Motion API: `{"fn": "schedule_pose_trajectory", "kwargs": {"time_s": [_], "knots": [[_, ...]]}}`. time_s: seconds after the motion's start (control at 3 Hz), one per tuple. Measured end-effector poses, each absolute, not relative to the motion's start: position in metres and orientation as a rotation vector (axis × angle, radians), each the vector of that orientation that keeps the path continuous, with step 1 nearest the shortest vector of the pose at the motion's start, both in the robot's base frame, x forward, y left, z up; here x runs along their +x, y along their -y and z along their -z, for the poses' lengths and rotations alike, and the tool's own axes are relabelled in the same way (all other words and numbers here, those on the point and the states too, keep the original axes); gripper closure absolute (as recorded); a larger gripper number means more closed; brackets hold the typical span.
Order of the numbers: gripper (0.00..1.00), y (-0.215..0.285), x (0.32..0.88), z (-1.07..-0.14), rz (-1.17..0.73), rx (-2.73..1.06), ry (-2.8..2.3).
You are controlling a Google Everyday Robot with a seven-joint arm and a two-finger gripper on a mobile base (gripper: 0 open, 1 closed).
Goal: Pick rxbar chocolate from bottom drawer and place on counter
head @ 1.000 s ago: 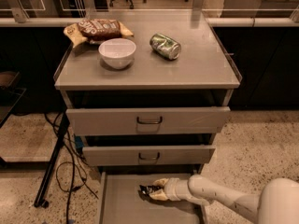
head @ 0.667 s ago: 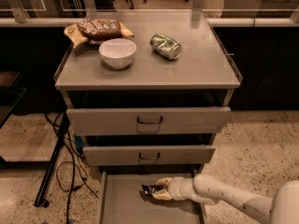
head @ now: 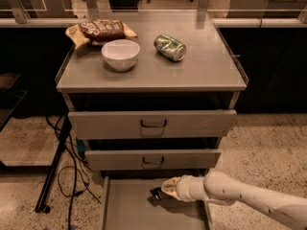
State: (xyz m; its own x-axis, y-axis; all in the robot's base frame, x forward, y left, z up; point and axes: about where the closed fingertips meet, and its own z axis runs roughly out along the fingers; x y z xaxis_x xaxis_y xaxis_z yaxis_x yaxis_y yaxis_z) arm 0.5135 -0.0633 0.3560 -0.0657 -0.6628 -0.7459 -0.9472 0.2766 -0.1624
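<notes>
while the bottom drawer sits pulled open, the gripper reaches in from the right, jaws pinched on the rxbar chocolate toward the drawer's back. up on the worktop: white bowl, green can on its side, brown chip bag. drawer's front edge is cut off.

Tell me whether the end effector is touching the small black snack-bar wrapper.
Touching. The camera view shows the black snack-bar wrapper meeting the end effector with no gap, over the grey bottom drawer.
</notes>
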Motion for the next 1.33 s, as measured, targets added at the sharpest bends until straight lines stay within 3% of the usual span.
{"fn": "schedule_pose_trajectory", "kwargs": {"time_s": [0.67, 1.33], "knots": [[1.00, 0.064, 0.514, -0.368, -0.450, -1.487, -1.797], [1.00, 0.093, 0.490, -0.497, -0.252, -1.515, -1.665]]}}
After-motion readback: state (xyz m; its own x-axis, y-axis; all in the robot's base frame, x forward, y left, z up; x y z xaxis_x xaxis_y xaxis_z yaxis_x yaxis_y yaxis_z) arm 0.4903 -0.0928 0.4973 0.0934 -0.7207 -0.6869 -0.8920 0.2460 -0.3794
